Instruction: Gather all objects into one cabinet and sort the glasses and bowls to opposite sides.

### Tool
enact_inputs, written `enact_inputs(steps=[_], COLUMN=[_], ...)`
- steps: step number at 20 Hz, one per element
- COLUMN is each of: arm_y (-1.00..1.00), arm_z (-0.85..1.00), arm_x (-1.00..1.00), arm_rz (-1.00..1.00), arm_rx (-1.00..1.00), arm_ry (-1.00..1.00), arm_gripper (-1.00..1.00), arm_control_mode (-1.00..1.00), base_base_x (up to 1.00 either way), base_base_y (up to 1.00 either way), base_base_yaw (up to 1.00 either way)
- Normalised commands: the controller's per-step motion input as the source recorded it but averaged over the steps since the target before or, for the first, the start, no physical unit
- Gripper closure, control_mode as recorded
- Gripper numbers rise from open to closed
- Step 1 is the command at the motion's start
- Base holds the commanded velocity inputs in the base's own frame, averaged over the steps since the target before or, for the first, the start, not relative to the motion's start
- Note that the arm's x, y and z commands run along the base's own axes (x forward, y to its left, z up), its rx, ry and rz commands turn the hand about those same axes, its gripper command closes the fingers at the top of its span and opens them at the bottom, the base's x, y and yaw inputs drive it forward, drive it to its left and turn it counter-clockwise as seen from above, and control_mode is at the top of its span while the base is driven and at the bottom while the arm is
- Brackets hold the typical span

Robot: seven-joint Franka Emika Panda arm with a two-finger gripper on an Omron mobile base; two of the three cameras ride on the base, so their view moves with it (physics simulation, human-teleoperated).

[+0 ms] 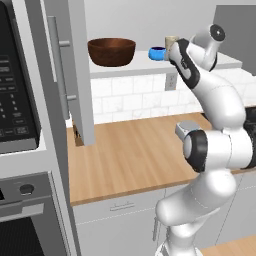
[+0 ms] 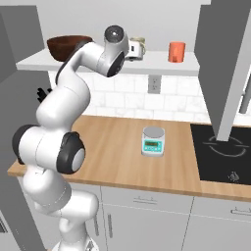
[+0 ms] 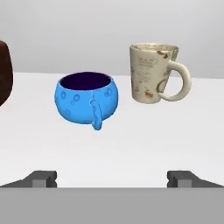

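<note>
On the white shelf, left base view: one dark brown bowl, one blue mug, beige mug partly behind the arm. Right base view adds one orange mug further right, plus a scale on the counter. Hand view: gripper spread wide, holding nothing, facing blue mug and beige mug.

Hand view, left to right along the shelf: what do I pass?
Dark brown bowl at the left edge → small blue mug → beige mug, its handle pointing right.
</note>
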Motion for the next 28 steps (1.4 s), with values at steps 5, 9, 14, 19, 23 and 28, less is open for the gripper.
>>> enact_inputs(steps=[5, 9, 14, 19, 23, 28], arm_y=[0.03, 0.05, 0.01, 0.01, 0.11, 0.02], arm_z=[0.01, 0.01, 0.0, 0.0, 0.0, 0.0], arm_x=[0.03, 0.04, 0.17, 0.29, 0.27, 0.28], arm_rz=[0.02, 0.03, 0.03, 0.03, 0.03, 0.04], arm_rx=[0.01, 0.0, 0.02, 0.02, 0.01, 0.0], arm_ry=[0.0, 0.0, 0.02, 0.05, 0.05, 0.03], arm_gripper=[-1.0, -1.0, -1.0, -1.0, -1.0, -1.0], arm_control_mode=[-1.0, -1.0, -1.0, -1.0, -1.0, -1.0], base_base_x=[0.0, 0.0, 0.0, 0.0, 0.0, 0.0], base_base_y=[0.0, 0.0, 0.0, 0.0, 0.0, 0.0], base_base_yaw=[0.0, 0.0, 0.0, 0.0, 0.0, 0.0])
